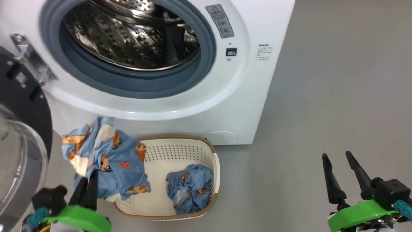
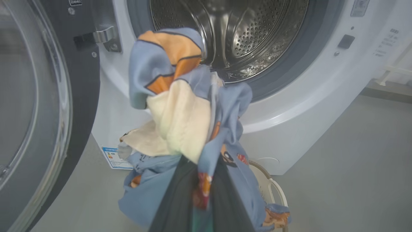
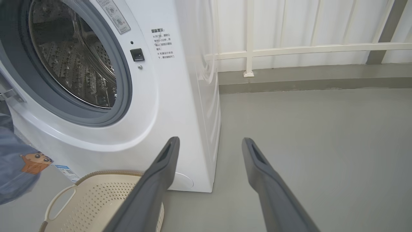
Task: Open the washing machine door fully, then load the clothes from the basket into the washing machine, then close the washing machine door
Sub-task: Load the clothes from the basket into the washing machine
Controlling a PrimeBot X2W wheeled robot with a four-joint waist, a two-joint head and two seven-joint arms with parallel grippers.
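Note:
The washing machine (image 1: 193, 106) stands with its steel drum (image 1: 128, 35) exposed. Its black, glass-bowled door (image 1: 19, 129) is swung wide to the left. My left gripper (image 1: 88, 180) is shut on a light blue garment (image 1: 106, 158) with orange and cream patches, held up above the basket's left end, below the drum opening. In the left wrist view that garment (image 2: 180, 112) hangs in front of the drum (image 2: 244, 35). A second blue garment (image 1: 190, 188) lies in the cream basket (image 1: 180, 154) on the floor before the machine. My right gripper (image 1: 338, 158) is open and empty, off to the right over the floor.
Grey floor (image 1: 338, 96) stretches right of the machine. In the right wrist view a white railing (image 3: 305, 50) and wall run behind the washing machine (image 3: 180, 106), with the basket (image 3: 96, 199) at lower left. The open door (image 2: 42, 106) bounds the left side.

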